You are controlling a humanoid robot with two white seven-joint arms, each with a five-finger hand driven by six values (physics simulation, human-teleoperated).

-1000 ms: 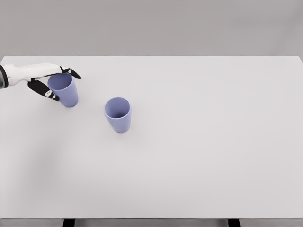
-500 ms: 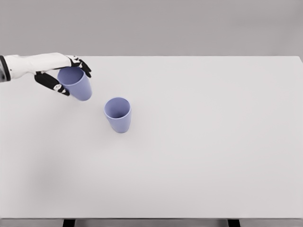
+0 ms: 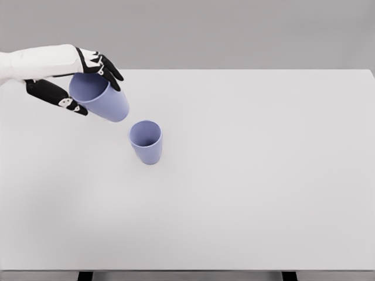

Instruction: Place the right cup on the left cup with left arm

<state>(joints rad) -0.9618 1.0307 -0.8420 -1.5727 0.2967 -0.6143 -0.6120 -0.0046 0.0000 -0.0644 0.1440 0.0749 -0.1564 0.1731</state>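
Two lavender-blue cups show in the head view. One cup [image 3: 101, 98] is held in the air, tilted with its base pointing down and to the right, gripped near the rim by my left hand [image 3: 82, 83]. The other cup [image 3: 146, 142] stands upright on the white table [image 3: 246, 175], below and to the right of the held one, and the two are apart. My left arm enters from the left edge. The right arm is out of view.
The white table reaches from the grey back wall to the front edge, where two dark legs [image 3: 85, 275] show. Nothing else lies on it.
My left hand has lifted the cup off the table and carried it up and to the right toward the standing cup, tilting it more. The standing cup has not moved.
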